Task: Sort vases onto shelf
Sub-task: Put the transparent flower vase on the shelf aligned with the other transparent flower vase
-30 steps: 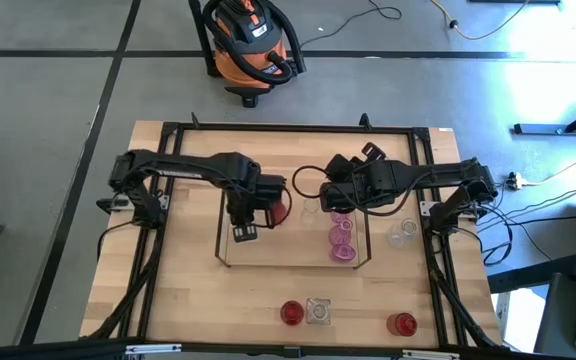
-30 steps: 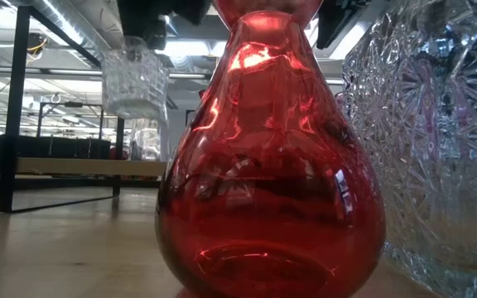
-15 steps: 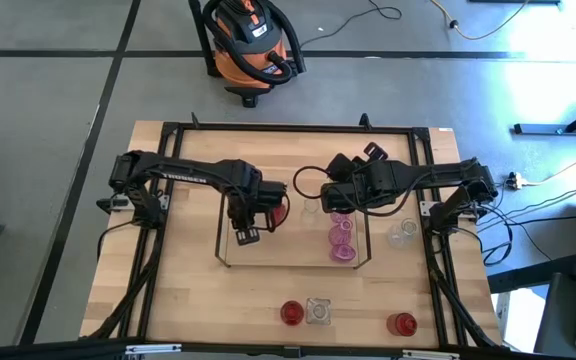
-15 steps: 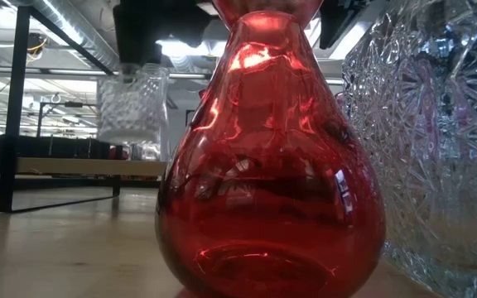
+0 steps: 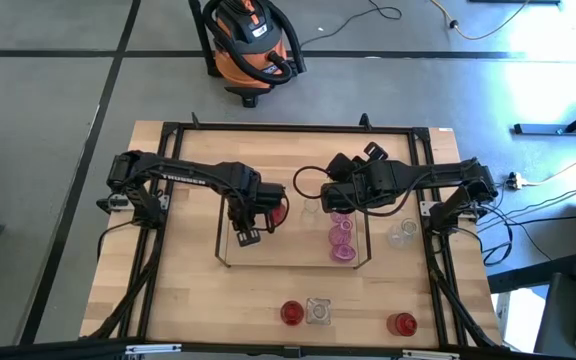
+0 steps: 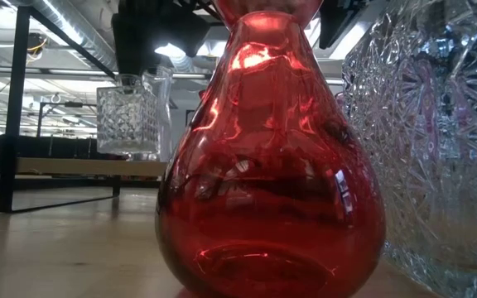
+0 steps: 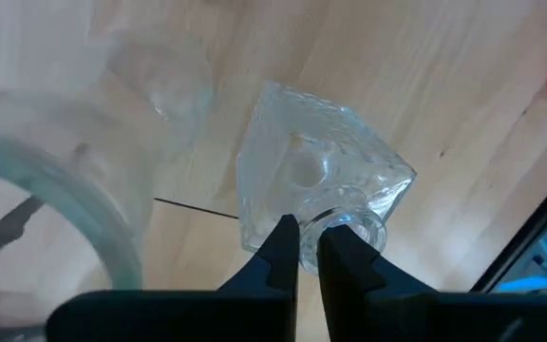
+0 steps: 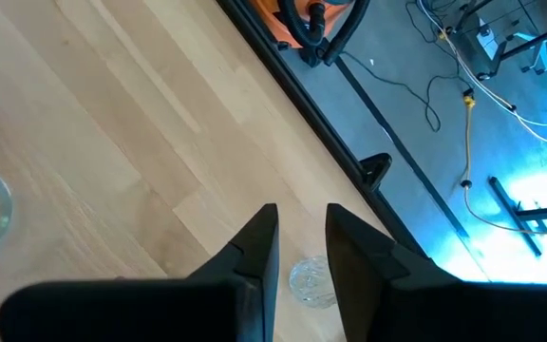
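The left end effector [image 7: 307, 249] is pinched nearly closed on the rim of a clear cut-glass vase [image 7: 311, 185], one finger inside the mouth and one outside. In the low view this vase [image 6: 128, 118] stands upright, long axis vertical, mouth up under the end effector, its base on the shelf. From above, the left end effector [image 5: 244, 226] sits over the left half of the shelf [image 5: 220, 240], with a red vase [image 5: 279, 211] just beside it on its right.

The right end effector [image 5: 334, 205] is over the shelf's right half, above the back end of a row of pink vases [image 5: 342, 240] that runs front to back beside the right end frame. In its wrist view the fingers [image 8: 259, 249] stand partly apart, with a small clear jar [image 8: 311, 282] showing in the gap beyond them; it is not gripped.

The shelf's middle, between the left end effector and the pink row, holds the red vase and a clear one. A clear jar [image 5: 401, 234] stands outside the shelf on the right. Near the tabletop [image 5: 188, 300] front edge stand a red vase [image 5: 291, 312], a clear cut jar [image 5: 317, 311] touching or just beside it, and another red one [image 5: 400, 324] well apart to the right. The first two [image 6: 267, 165] fill the low view, upright.
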`<state>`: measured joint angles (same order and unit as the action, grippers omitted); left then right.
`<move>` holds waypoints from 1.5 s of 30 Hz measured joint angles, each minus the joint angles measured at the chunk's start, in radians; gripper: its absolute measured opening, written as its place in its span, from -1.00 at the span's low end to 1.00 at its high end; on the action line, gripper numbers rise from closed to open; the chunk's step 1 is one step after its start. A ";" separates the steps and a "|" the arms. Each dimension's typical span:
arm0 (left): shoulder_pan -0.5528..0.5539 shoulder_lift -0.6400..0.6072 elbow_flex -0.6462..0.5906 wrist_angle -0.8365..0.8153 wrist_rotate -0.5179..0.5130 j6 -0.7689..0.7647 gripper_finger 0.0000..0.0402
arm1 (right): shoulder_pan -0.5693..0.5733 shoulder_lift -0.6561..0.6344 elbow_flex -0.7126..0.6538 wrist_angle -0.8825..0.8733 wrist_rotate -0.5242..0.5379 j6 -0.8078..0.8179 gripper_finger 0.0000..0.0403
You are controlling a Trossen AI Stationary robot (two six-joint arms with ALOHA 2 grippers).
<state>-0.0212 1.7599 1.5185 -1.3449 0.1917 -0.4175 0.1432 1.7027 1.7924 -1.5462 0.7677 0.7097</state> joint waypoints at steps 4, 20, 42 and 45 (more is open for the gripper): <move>0.000 0.000 0.000 0.000 0.002 -0.001 -0.83 | 0.000 0.000 0.000 0.000 0.000 0.000 -0.63; 0.000 0.003 -0.002 -0.004 -0.030 -0.018 -0.78 | 0.000 0.000 0.000 0.003 -0.001 0.019 -0.63; 0.002 -0.061 -0.006 -0.056 -0.050 -0.056 -0.72 | 0.000 0.000 0.000 0.005 -0.001 0.019 -0.63; 0.002 -0.082 -0.006 -0.031 -0.051 -0.071 -0.72 | 0.000 0.000 0.000 0.011 -0.001 0.019 -0.63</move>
<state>-0.0196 1.6782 1.5124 -1.3759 0.1403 -0.4886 0.1432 1.7027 1.7924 -1.5350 0.7667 0.7283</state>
